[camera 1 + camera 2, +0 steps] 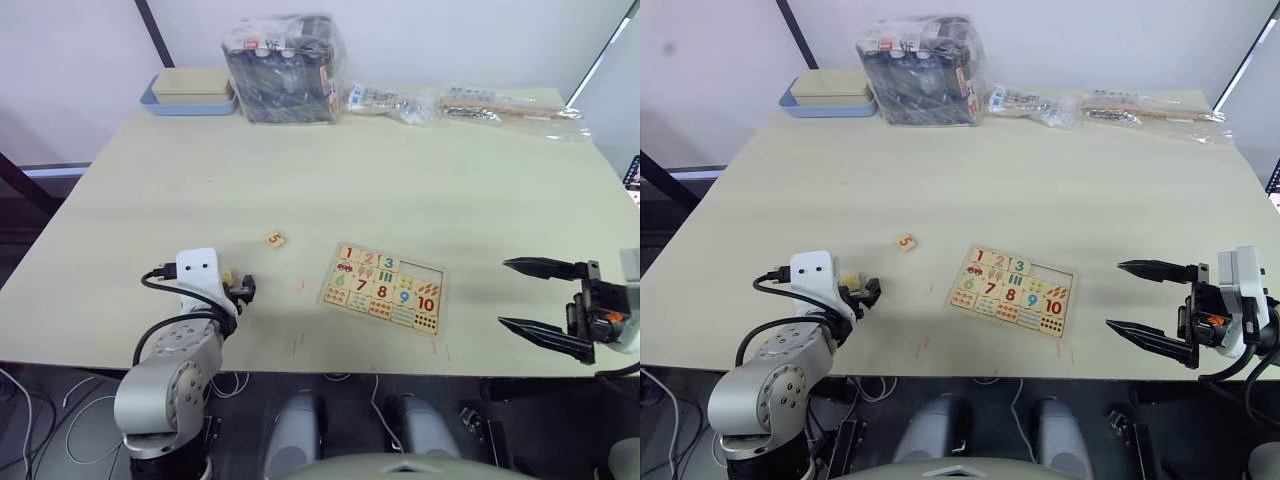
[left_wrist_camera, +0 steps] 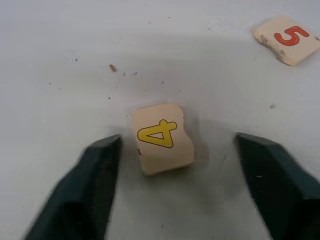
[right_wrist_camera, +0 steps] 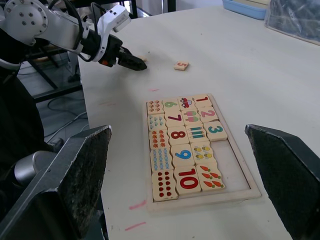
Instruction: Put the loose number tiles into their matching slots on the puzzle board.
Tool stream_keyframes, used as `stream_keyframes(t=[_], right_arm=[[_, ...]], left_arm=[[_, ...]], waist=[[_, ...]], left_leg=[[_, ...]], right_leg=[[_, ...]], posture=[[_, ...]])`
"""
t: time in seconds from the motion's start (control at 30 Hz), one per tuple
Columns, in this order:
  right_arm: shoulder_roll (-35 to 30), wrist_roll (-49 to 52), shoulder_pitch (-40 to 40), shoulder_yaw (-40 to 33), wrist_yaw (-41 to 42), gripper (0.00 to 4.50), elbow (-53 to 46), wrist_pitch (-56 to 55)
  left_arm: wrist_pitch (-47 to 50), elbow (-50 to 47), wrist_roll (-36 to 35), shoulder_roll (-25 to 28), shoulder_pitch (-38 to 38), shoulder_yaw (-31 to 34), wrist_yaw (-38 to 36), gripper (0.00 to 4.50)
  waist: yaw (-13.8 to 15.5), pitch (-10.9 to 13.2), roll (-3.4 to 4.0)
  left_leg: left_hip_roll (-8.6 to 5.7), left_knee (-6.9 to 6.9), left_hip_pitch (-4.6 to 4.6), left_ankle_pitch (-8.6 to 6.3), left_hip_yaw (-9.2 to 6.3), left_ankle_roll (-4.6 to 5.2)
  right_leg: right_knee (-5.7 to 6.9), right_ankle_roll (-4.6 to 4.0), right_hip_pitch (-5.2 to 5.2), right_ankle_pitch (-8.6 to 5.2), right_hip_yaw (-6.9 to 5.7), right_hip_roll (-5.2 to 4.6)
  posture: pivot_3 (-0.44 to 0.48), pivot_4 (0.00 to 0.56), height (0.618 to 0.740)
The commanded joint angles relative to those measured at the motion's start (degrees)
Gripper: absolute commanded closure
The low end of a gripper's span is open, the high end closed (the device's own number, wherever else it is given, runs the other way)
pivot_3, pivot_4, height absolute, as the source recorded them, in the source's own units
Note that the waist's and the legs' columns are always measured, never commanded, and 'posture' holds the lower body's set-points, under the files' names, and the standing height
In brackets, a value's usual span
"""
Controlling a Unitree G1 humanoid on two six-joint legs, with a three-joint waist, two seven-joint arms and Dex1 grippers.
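Tile 4 lies flat on the table between your left claw's spread fingers, untouched, so I judge you are lined up to close on it. Just beyond it sits tile 5, still loose. Farther right is the puzzle board, with 1, 2 and 3 seated along its top row and two slots bare beside them. Your right claw hangs open past the board's right side, well apart from both tiles.
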Motion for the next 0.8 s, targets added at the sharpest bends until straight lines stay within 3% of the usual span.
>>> stream_keyframes(t=[0.03,0.1,0.3,0.57,0.8], right_arm=[[-0.51,1.40,-0.66,-1.99,-0.02,0.00,-1.08,0.08],[-0.46,1.43,-0.66,-1.98,-0.17,0.00,-1.17,0.12],[-0.08,1.39,-0.23,-2.20,-0.82,0.00,-1.54,-0.19],[1.92,1.41,2.52,-4.31,-2.76,0.00,-3.74,-1.11],[3.83,1.41,5.39,-6.66,-4.76,0.00,-6.46,-1.66]], left_arm=[[0.69,0.47,2.30,0.25,0.16,0.91,0.68,2.69],[0.54,0.48,2.76,0.47,0.22,0.73,0.39,3.45],[-1.75,0.42,3.16,3.23,0.73,0.86,-2.51,3.52],[-4.62,0.28,-6.01,20.23,-1.89,3.03,-22.80,3.52],[-16.87,7.91,-11.63,38.78,-7.75,-1.97,-47.09,3.52]], waist=[[0.00,0.00,0.00],[0.01,0.00,0.00],[0.00,0.00,0.00],[0.16,0.09,-0.06],[0.14,0.18,-0.01]], left_leg=[[0.00,0.00,0.00,0.00,0.00,0.00],[0.00,0.00,0.00,0.00,0.00,0.00],[0.01,0.00,0.00,0.00,0.00,0.00],[0.10,-0.05,-0.04,-0.01,0.01,-0.02],[0.11,-0.13,-0.08,-0.14,0.01,-0.23]], right_leg=[[0.00,0.00,0.00,0.00,0.00,0.00],[0.00,0.00,0.00,0.00,0.00,0.00],[0.00,0.00,-0.01,0.00,0.00,0.01],[-0.05,-0.01,-0.11,-0.01,-0.01,-0.13],[-0.14,-0.01,-0.13,-0.01,-0.05,-0.17]], posture=[[0.000,0.150,0.740],[0.000,0.150,0.740],[0.000,0.150,0.740],[0.000,0.150,0.740],[0.000,0.150,0.740]])
